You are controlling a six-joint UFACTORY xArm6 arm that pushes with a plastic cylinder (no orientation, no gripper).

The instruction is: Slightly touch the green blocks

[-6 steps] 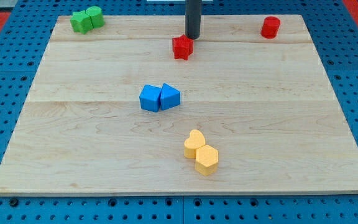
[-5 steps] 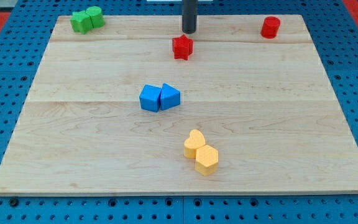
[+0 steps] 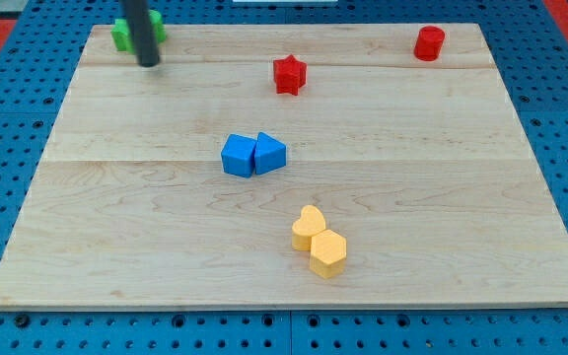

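Two green blocks sit side by side at the board's top left corner; the rod hides most of them, leaving the left one's edge (image 3: 119, 36) and a sliver of the right one (image 3: 159, 27). My tip (image 3: 148, 64) rests on the board just below them, at their lower edge; I cannot tell whether it touches them.
A red star block (image 3: 289, 74) lies at top centre and a red cylinder (image 3: 428, 43) at top right. A blue cube (image 3: 237, 156) and a blue wedge (image 3: 270, 154) touch mid-board. A yellow heart block and a yellow hexagon block sit lower centre on the wooden board (image 3: 461, 197).
My tip has slid from beside the red star far to the view's left, ending just below the green blocks. No block has visibly moved.
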